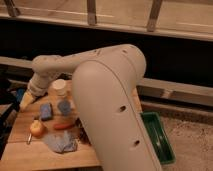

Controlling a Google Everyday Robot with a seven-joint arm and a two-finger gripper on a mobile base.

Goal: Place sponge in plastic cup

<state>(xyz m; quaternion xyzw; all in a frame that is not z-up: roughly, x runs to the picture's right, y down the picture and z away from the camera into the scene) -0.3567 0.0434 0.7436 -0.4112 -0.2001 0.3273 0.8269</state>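
Observation:
A blue sponge (46, 111) lies on the wooden table (20, 150) at its left side. A small bluish plastic cup (64, 107) stands just right of the sponge. A white round container (60, 87) stands behind them. My gripper (26, 102), with yellowish tips, hangs at the table's far left edge, left of and slightly behind the sponge and apart from it. It holds nothing that I can see. My large white arm (110, 100) covers the right half of the table.
An apple (36, 128), an orange carrot-like stick (64, 126), a crumpled blue cloth (60, 142) and a dark object (82, 135) lie on the front of the table. A green bin (160, 137) sits on the floor to the right. A dark wall with rails runs behind.

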